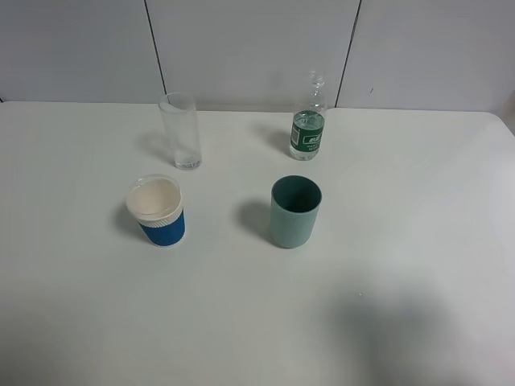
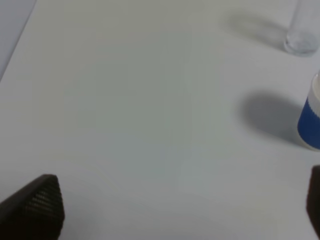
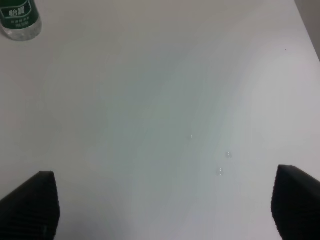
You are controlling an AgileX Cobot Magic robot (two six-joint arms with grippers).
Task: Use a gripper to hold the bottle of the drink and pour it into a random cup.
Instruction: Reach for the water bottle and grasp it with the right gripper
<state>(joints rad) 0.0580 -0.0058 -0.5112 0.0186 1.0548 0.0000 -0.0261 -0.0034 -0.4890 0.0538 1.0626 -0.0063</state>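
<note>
The bottle of the drink (image 1: 307, 129), clear with a dark green label, stands upright at the back of the white table, right of centre. Its base shows in the right wrist view (image 3: 19, 19). The teal-green cup (image 1: 295, 211) stands upright in front of it, near the table's middle. Neither arm shows in the exterior high view. My left gripper (image 2: 182, 207) is open and empty over bare table, fingertips (image 2: 37, 205) wide apart. My right gripper (image 3: 165, 205) is open and empty, well away from the bottle.
A tall clear glass (image 1: 180, 130) stands at the back left, also in the left wrist view (image 2: 303, 30). A blue-sleeved white paper cup (image 1: 157, 211) stands in front of it, its edge in the left wrist view (image 2: 311, 117). A few water drops (image 3: 224, 162) lie on the table (image 1: 402, 265).
</note>
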